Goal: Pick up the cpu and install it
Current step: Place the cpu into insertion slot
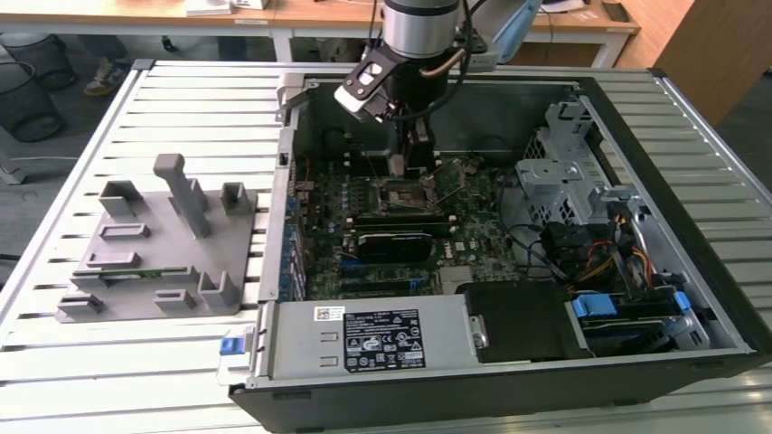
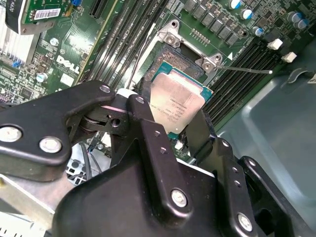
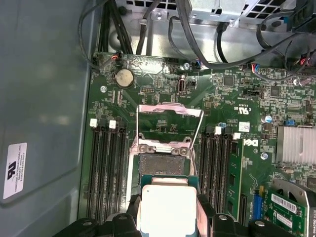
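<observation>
End effector [image 2: 174, 121] clenched on cpu [image 2: 177, 101], fingers [image 2: 144, 106] pressing two opposite edges. Cpu held metal top up, directly over open socket [image 3: 162, 165] on motherboard [image 3: 232, 98]; contact with socket unclear. Load plate [image 3: 170, 123] flipped open beside socket. Grey fixture block [image 1: 157, 244] well apart from socket, outside computer case [image 1: 627, 298], on desk [image 1: 121, 362].

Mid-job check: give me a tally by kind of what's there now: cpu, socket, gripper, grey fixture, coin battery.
cpu: 1
socket: 1
gripper: 1, shut on the cpu
grey fixture: 1
coin battery: 1
Total: 5
</observation>
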`<state>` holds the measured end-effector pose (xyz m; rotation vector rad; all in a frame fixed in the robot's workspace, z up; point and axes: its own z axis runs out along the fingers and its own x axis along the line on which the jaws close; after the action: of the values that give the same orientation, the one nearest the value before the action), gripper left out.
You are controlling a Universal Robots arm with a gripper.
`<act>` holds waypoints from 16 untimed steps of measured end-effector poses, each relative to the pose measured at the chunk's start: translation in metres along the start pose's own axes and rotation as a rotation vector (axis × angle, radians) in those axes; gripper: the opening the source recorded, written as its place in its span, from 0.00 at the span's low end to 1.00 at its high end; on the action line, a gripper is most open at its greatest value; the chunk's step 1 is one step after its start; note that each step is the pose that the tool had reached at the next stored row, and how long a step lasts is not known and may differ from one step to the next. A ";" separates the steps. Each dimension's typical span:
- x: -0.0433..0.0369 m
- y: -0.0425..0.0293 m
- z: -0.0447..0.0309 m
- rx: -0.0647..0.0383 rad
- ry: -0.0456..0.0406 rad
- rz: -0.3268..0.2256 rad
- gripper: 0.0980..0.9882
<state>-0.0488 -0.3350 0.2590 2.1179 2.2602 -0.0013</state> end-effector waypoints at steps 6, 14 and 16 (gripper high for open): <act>0.0001 -0.0001 0.0028 0.000 -0.0002 0.001 0.48; 0.0003 -0.0002 0.0075 0.000 -0.0006 0.004 0.48; 0.0004 -0.0002 0.0093 0.000 -0.0006 0.004 0.48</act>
<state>-0.0487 -0.3349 0.2497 2.1220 2.2560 -0.0021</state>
